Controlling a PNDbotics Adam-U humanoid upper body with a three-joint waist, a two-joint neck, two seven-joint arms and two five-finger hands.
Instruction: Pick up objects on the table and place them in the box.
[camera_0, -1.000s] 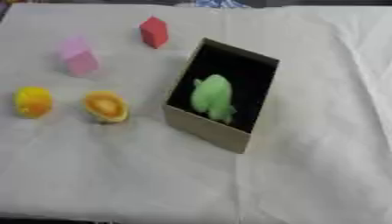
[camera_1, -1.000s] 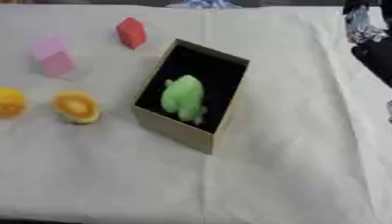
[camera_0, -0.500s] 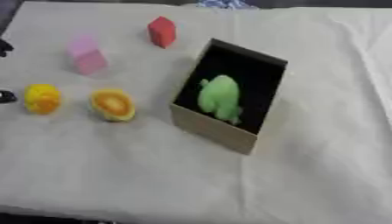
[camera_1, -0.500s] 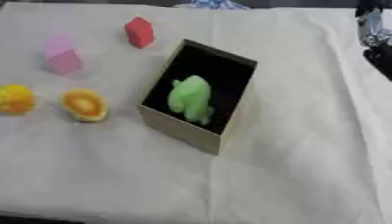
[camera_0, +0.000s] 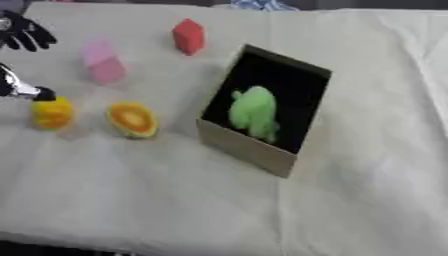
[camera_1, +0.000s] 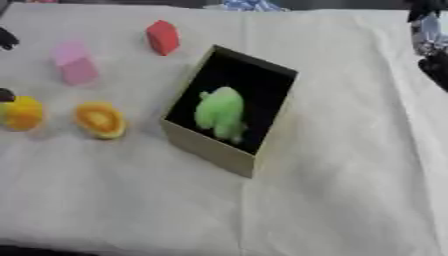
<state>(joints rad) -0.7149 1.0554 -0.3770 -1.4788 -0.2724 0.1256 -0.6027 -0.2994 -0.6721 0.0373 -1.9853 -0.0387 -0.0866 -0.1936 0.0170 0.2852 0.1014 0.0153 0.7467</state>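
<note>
Left robot hand (camera_0: 24, 34) at worktop's (camera_0: 175, 200) left edge, fingers spread, holding nothing (thumb tip just beside yellow object (camera_0: 52, 113)); green toy (camera_0: 255, 111) inside box (camera_0: 249, 150).

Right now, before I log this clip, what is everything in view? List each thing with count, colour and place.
box: 1, tan outside, black inside, centre of the table
green toy: 1, green, inside the box
red block: 1, red, far side, left of the box
pink block: 1, pink, left of the red block
orange piece: 1, orange and yellow, left of the box
yellow piece: 1, yellow, near the left edge
cloth: 1, white, covering the table
left hand: 1, black, upper left, fingers spread
right hand: 1, dark, upper right edge, fingers unclear
</note>
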